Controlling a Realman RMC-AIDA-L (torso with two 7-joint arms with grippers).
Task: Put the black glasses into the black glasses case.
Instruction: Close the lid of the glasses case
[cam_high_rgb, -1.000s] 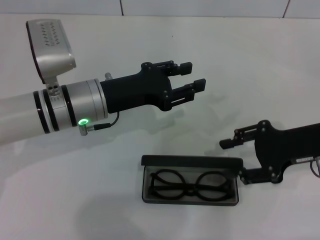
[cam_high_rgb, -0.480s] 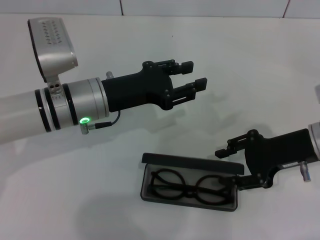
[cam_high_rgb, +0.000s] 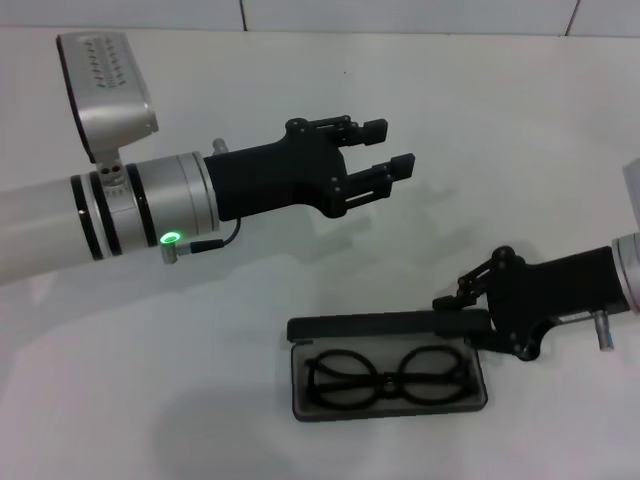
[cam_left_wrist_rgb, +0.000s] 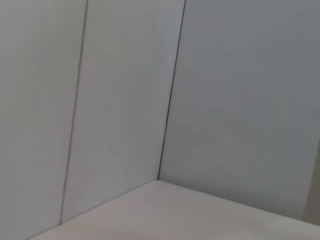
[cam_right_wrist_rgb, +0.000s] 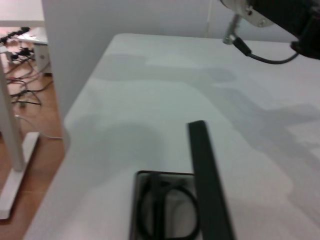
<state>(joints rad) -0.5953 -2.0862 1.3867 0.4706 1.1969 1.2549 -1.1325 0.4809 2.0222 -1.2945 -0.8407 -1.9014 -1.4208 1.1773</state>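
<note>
The black glasses case (cam_high_rgb: 375, 326) lies open on the white table at the front, its lid standing up along the far side. The black glasses (cam_high_rgb: 390, 378) lie folded inside its grey tray. My right gripper (cam_high_rgb: 468, 322) is closing, with its fingers at the right end of the lid and touching it. My left gripper (cam_high_rgb: 388, 148) is open and empty, held in the air well behind and to the left of the case. In the right wrist view the lid edge (cam_right_wrist_rgb: 207, 175) and the glasses (cam_right_wrist_rgb: 165, 210) show close below.
The white table (cam_high_rgb: 200, 400) spreads around the case, with a wall seam along the back. The right wrist view shows the table's edge (cam_right_wrist_rgb: 75, 115) with floor, cables and a table leg beyond it. The left wrist view shows wall panels and a corner of the table.
My right gripper has moved down against the lid's right end. The case has shifted and turned slightly on the table. The left arm has stayed in place.
</note>
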